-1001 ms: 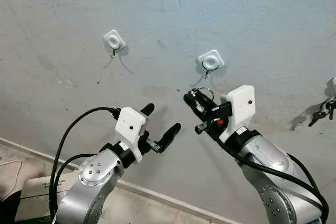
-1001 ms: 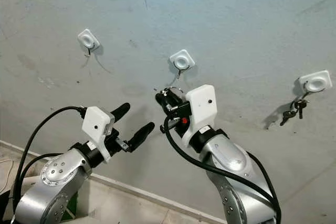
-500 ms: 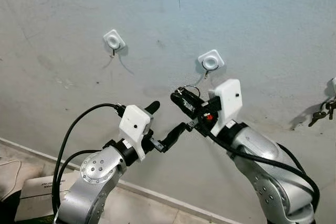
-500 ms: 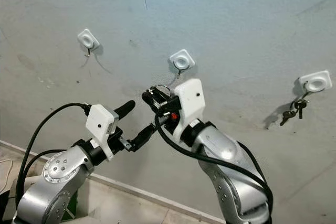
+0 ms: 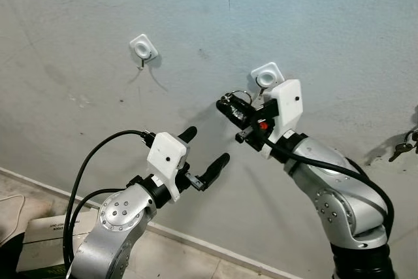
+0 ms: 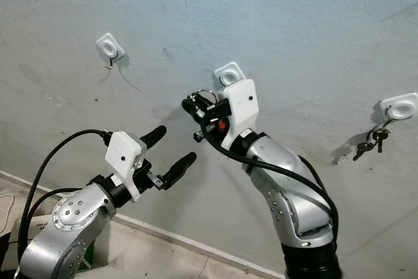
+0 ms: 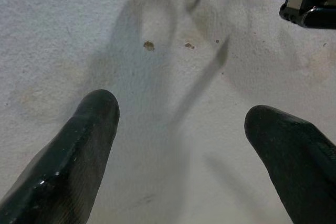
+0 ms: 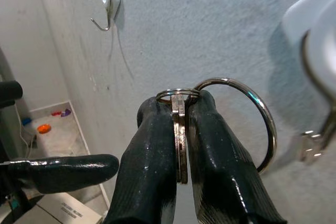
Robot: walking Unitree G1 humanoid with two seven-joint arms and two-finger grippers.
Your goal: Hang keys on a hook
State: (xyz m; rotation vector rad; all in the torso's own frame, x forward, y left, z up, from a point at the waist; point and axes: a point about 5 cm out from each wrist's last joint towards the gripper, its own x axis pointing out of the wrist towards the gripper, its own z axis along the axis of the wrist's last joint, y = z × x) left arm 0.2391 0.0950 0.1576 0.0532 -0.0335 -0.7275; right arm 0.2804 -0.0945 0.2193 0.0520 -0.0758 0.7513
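Note:
My right gripper (image 5: 226, 105) is shut on a key (image 8: 180, 139) whose silver ring (image 8: 261, 120) sticks out past the fingertips. It is raised against the grey wall, just left of and slightly below the middle white hook (image 5: 266, 75). In the right wrist view the ring sits close beside that hook's metal wire (image 8: 314, 75), apart from it. Lower and to the left, my left gripper (image 5: 206, 146) is open and holds nothing, pointing at bare wall. A second white hook (image 5: 142, 47) is bare at the upper left.
A third hook (image 6: 400, 106) at the far right carries another bunch of keys (image 6: 368, 142). A cardboard box (image 5: 39, 249) lies on the floor at the lower left, below the baseboard line. The wall between the hooks is bare.
My right gripper has risen with the keys and come closer to the middle hook. My left gripper has stayed where it was.

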